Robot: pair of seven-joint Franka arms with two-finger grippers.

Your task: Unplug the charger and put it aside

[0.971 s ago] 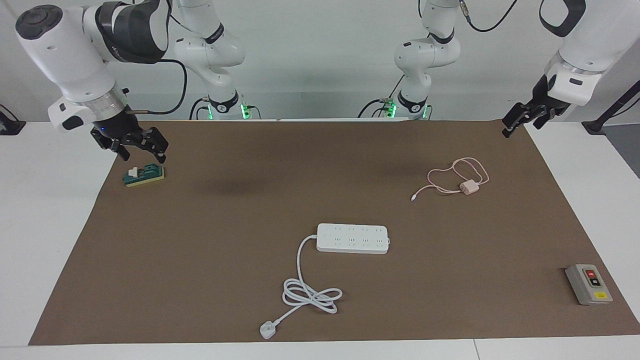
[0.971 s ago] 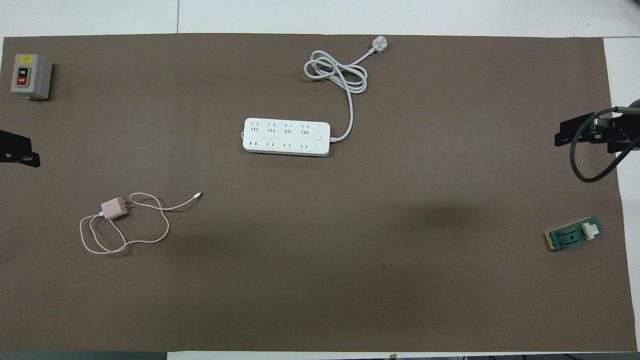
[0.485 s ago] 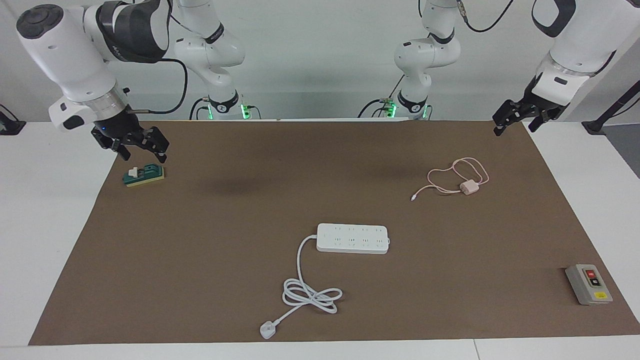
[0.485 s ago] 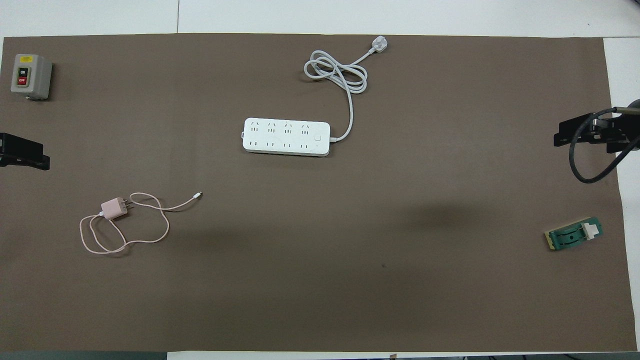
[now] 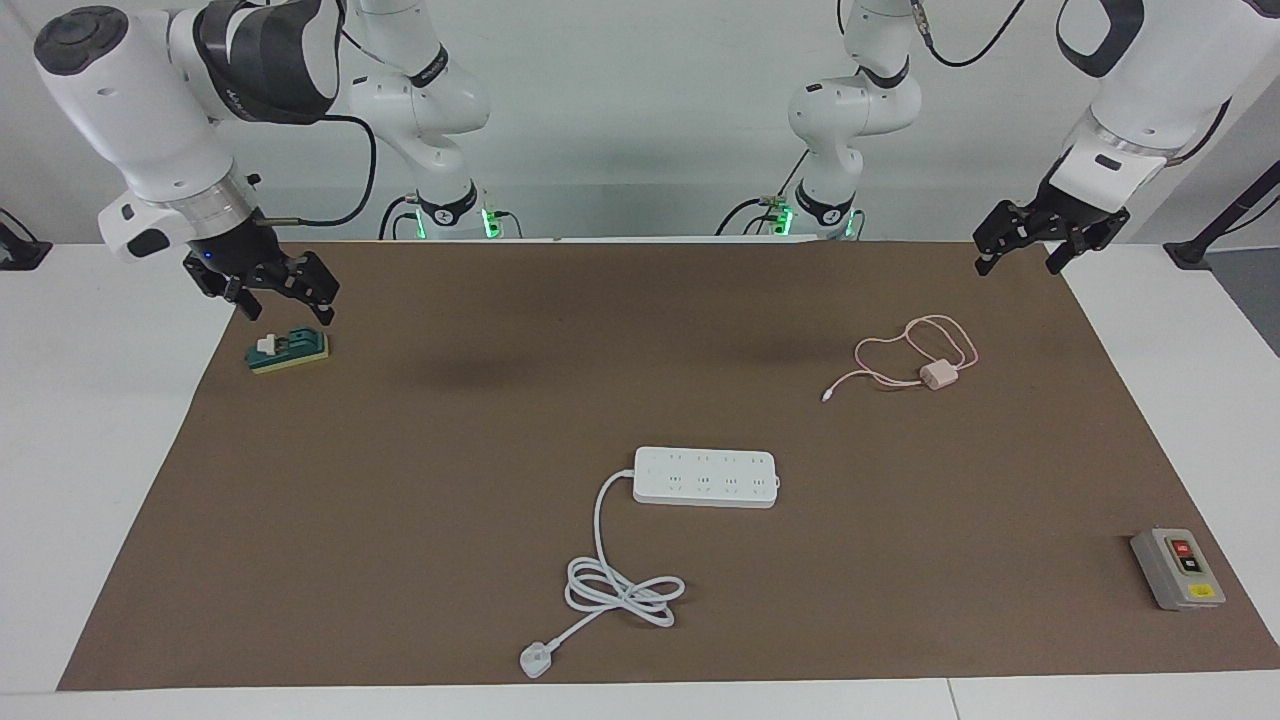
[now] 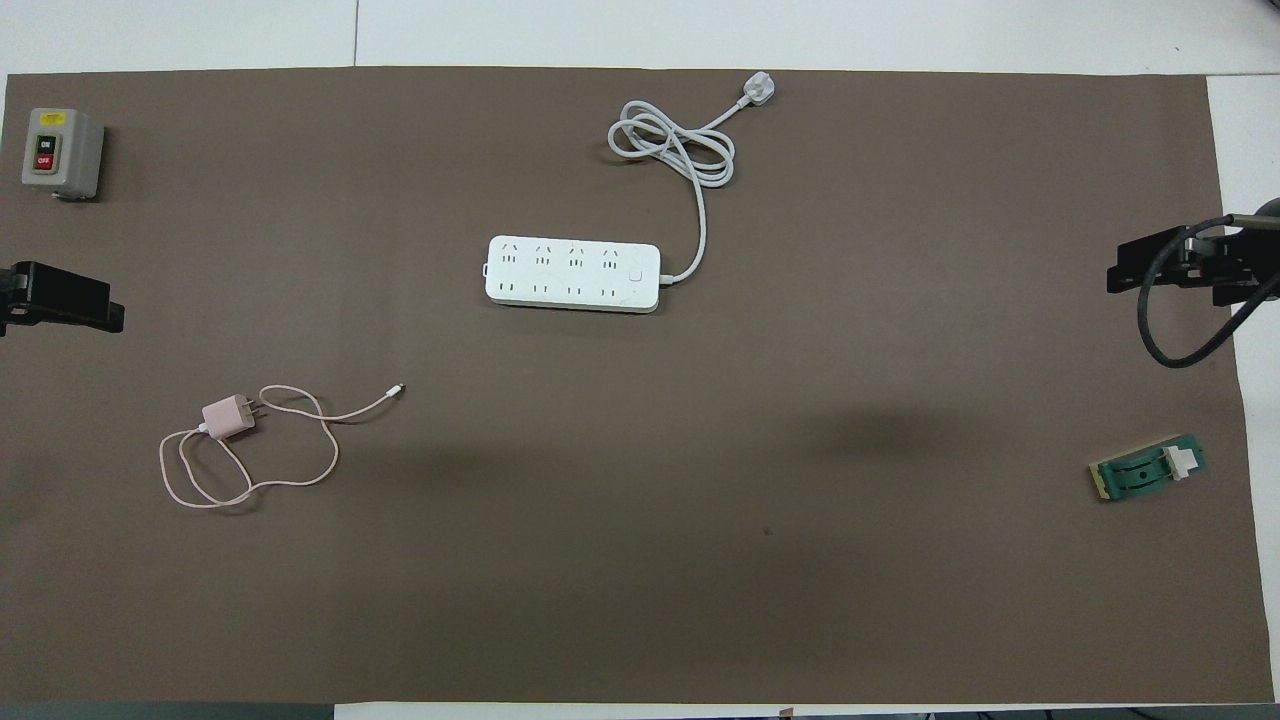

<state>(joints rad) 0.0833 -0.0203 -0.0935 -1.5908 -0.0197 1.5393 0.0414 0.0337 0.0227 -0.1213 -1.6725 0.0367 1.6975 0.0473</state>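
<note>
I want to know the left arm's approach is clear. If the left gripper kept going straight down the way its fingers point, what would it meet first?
Probably bare brown mat. The left gripper hangs open over the mat's left side, midway between front and back; the charger lies nearer the robots, off that line, though depth is uncertain.

Left arm: I see it swing inward from the table corner.
Left gripper (image 5: 1019, 253): now over the brown mat's (image 5: 500, 400) left side, jaws spread, empty.
</note>
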